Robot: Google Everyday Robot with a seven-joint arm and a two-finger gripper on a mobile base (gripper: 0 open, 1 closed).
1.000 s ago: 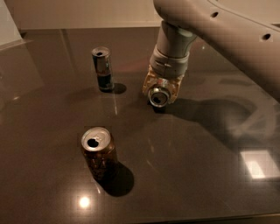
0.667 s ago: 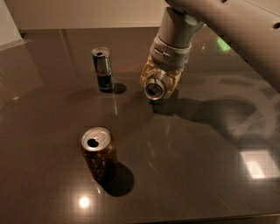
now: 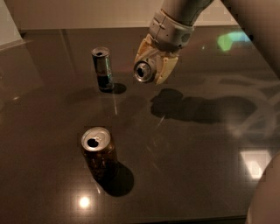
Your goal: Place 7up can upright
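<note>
My gripper (image 3: pixel 154 66) hangs above the dark table (image 3: pixel 201 148) at upper centre, shut on the 7up can (image 3: pixel 144 71). The can lies tilted on its side between the cream fingers (image 3: pixel 165 70), its silver top facing the camera and down-left. Only the top and a little of the body show; the rest is hidden inside the gripper. The can is lifted off the table, with its shadow on the surface below and to the right.
A slim dark-blue-and-silver can (image 3: pixel 102 69) stands upright to the left of the gripper. A brown-reddish soda can (image 3: pixel 99 153) stands upright at the front left. The arm (image 3: pixel 183 13) comes in from the upper right.
The gripper has lifted the 7up can off the table and tilted it, moving up and slightly left. The other two cans have not moved.
</note>
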